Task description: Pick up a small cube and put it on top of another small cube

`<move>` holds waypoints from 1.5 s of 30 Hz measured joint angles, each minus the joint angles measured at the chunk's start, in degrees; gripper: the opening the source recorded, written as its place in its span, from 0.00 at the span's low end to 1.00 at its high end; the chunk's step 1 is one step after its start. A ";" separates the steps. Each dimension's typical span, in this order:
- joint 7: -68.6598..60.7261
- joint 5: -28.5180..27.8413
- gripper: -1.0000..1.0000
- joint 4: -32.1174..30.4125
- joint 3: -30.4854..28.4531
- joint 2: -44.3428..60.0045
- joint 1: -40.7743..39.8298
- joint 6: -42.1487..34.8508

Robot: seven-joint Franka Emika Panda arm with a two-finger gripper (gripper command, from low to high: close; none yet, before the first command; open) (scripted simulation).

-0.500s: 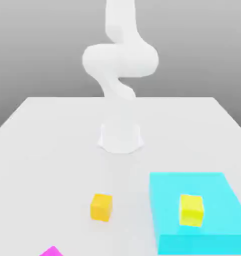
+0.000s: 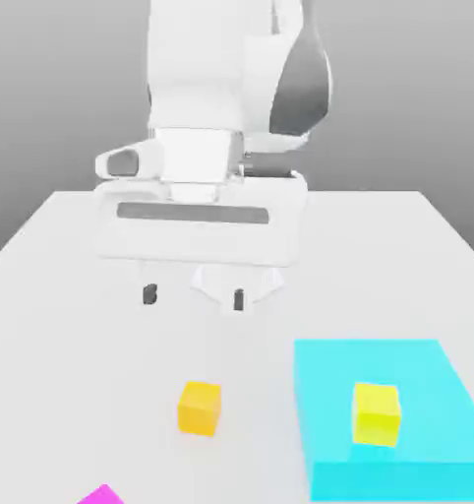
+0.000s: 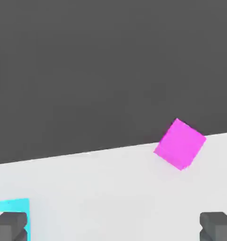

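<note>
The small cube [image 2: 200, 408], plain orange-yellow, rests on the white table towards the front, left of centre in the exterior view. A lemon-yellow cube [image 2: 377, 413] stands on the cyan slab [image 2: 329, 374] at the exterior view's right. My gripper [image 2: 194, 295] hangs above the table, behind and above the orange cube and apart from it. Its two dark fingertips [image 2: 149, 293] stand wide apart, open, with nothing between them. In the hand view the fingertips [image 3: 218, 226] frame bare table, and my gripper [image 3: 113, 228] holds nothing.
A magenta cube [image 3: 180, 143] lies near the table's edge; its corner [image 2: 101, 495] shows at the front left of the exterior view. A corner of the cyan slab [image 3: 12, 207] appears in the hand view. The white table [image 2: 84, 345] spreads around the cubes.
The arm has swung forward and down, bringing the hand out over the table behind the orange cube. The cubes and slab have not moved.
</note>
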 joint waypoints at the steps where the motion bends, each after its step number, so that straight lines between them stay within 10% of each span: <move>1: 0.07 0.09 0.50 -1.32 -0.18 2.08 -0.16 1.40; 11: -1.37 2.85 0.50 -4.68 1.08 22.86 -2.26 17.06; 12: -1.47 2.98 0.00 -4.33 1.37 24.79 -2.53 18.64; 26: 0.07 1.11 0.00 -6.32 0.73 12.64 -2.54 8.48; 45: 12.43 7.67 0.00 31.30 -8.33 30.02 -12.20 -12.30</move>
